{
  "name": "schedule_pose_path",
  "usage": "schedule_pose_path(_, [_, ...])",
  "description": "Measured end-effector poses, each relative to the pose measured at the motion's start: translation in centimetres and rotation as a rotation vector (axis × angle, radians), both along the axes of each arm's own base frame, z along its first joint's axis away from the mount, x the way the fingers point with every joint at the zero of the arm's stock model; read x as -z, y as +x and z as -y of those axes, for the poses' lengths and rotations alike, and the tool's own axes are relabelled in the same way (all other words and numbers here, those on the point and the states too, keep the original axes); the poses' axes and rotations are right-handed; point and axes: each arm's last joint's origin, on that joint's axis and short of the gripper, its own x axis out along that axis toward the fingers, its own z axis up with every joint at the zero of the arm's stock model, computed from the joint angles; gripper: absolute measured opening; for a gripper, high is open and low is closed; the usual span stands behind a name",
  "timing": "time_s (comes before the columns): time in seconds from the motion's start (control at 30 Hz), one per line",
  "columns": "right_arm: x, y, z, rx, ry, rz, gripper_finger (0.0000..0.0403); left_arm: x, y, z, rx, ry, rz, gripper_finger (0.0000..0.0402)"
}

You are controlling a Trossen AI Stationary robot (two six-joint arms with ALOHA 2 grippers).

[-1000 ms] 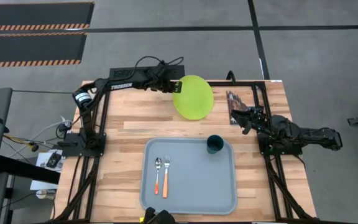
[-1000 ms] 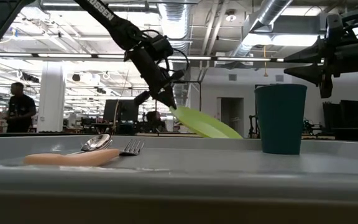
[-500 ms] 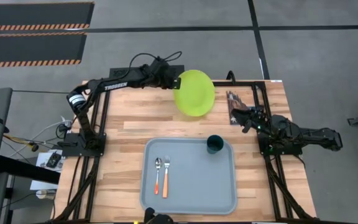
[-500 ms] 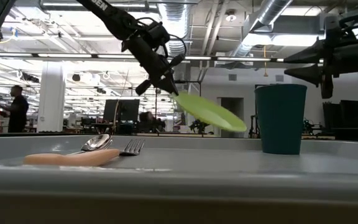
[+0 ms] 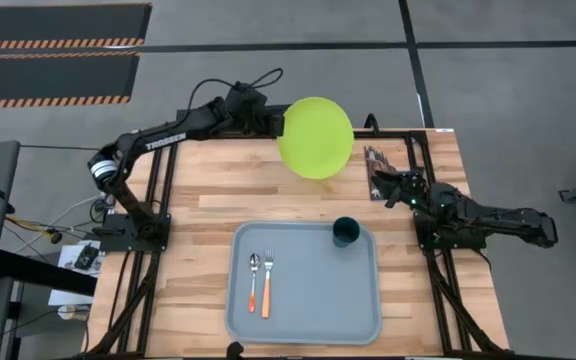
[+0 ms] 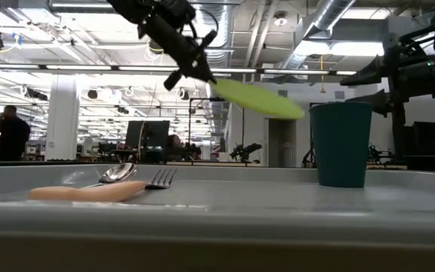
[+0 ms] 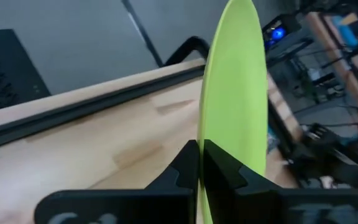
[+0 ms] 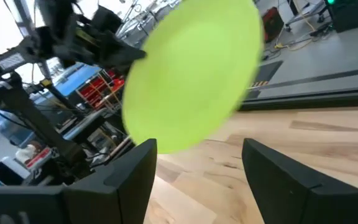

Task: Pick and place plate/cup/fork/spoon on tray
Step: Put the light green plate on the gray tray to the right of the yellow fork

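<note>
My left gripper (image 5: 280, 122) is shut on the lime-green plate (image 5: 315, 138), high over the table's far edge; the plate also shows in the low view (image 6: 259, 100) and the right wrist view (image 8: 191, 74). My right gripper (image 5: 386, 186) is open and empty at the table's right side. The grey-blue tray (image 5: 308, 310) lies at the near middle. The teal cup (image 5: 345, 232) stands upright in the tray's far right corner. The spoon (image 5: 253, 280) and the fork (image 5: 267, 282) lie side by side on the tray's left part, handles toward the near edge. My left gripper pinches the plate's rim (image 7: 211, 134) on its left side between its two fingers (image 7: 225, 174), one on each face. The fingers come from the table's left, slanting down to the right. The plate is lifted clear and juts out to the right, tilted a little down at its free side (image 6: 293, 112).
A dark flat object (image 5: 376, 165) lies on the wood by my right gripper. Black arm frames (image 5: 148, 200) stand at both table sides. Bare wood (image 5: 268, 200) lies between the plate and the tray. A person (image 6: 6, 132) stands in the room behind.
My left gripper has risen and gone a little toward the table's far edge and right, carrying the plate. The plate has gone from a steep slant, its free edge low, to a gentler slant.
</note>
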Motion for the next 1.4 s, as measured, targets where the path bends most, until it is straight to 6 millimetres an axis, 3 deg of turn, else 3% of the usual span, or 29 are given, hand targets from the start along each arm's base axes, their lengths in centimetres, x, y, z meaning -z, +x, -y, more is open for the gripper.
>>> schedule_pose_path(0.67, [0.0,0.0,0.0,-0.009,-0.001,-0.001,0.0264,-7.1,-4.0,8.9,0.110,0.123,0.029,0.0000])
schedule_pose_path(1.0, [0.0,0.0,0.0,-0.011,-0.003,-0.002,0.0264,-7.7,-5.8,14.5,0.168,0.090,-0.075,0.0000])
schedule_pose_path(1.4, [0.0,0.0,0.0,-0.011,-0.008,-0.006,0.0264,-6.9,-6.3,22.3,0.303,-0.070,-0.135,0.0000])
